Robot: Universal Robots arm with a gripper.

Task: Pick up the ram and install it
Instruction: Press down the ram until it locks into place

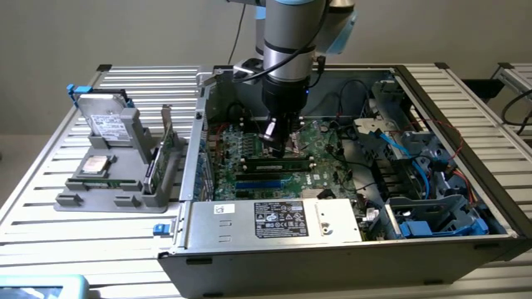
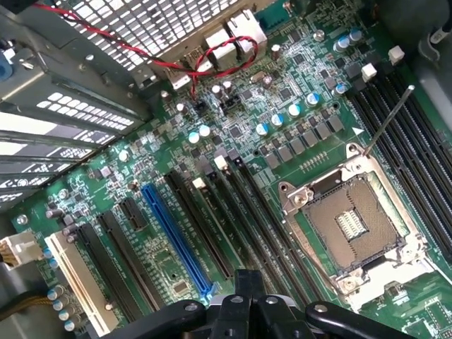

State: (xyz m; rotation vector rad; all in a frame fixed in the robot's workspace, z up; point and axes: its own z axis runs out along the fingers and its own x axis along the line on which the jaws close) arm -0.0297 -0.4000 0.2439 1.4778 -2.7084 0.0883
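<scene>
Your pincer is hanging straight down inside the open case on the end of the arm, over the middle of the motherboard. Its jaws are sitting pressed together, and in the wrist view nothing is showing between them where the pincer is poking in at the edge of the picture.

You are seeing the ram lying lengthwise along a slot on the board, with a pale clip at each end. It is sitting just in front of the pincer tip in the exterior view. Whether the tip is touching it, you cannot tell. A blue slot is running alongside the ram, towards the power supply with its white label.

Outside the case, on the exterior view's left, a grey holder is standing on the slatted table. It is carrying a drive, a chip and an upright green card.

From the wrist you are looking down on the bare board: the empty processor socket with its thin lever sticking up, a blue slot among long black ones, a white slot further off, and a red wire looping near the rear ports.
</scene>
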